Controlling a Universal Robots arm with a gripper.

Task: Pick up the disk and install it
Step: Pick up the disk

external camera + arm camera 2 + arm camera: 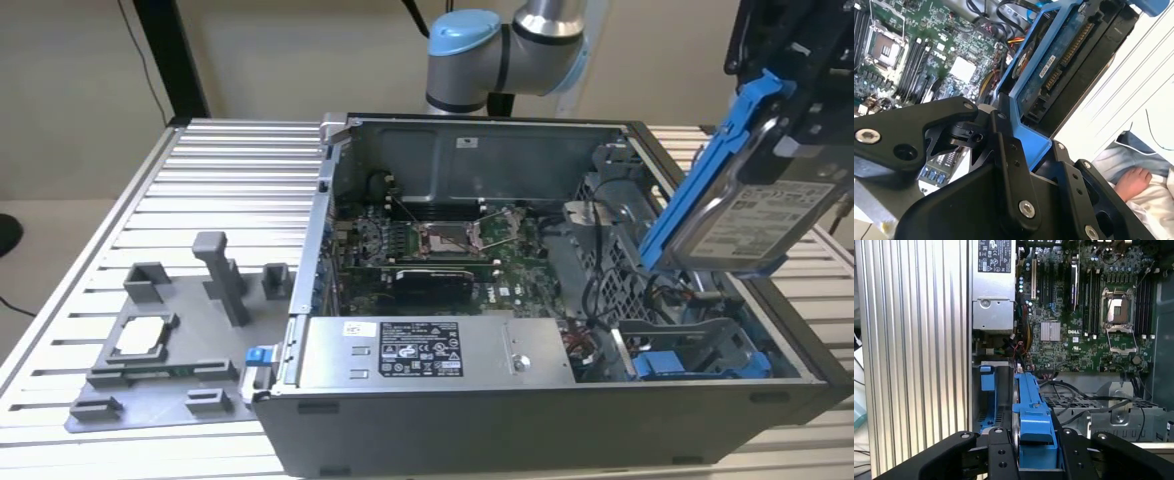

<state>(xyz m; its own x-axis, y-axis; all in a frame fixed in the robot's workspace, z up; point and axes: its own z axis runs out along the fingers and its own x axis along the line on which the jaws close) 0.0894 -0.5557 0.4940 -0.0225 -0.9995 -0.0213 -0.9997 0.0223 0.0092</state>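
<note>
Disk (747,215) held aloft over the open computer case (534,435).
It is clamped by its blue rails between the fingers (999,455) and hung tilted above the drive bay (694,348) at the exterior view's right. Its edge is best squared with the bay slot, clear of the cables (1074,389).

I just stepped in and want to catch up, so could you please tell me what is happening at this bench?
The arm's tool is shut on the disk, clamping its blue-edged end. The disk hangs tilted above the open computer case, at the exterior view's right, over the corner with the drive bay. It is not yet installed.
</note>
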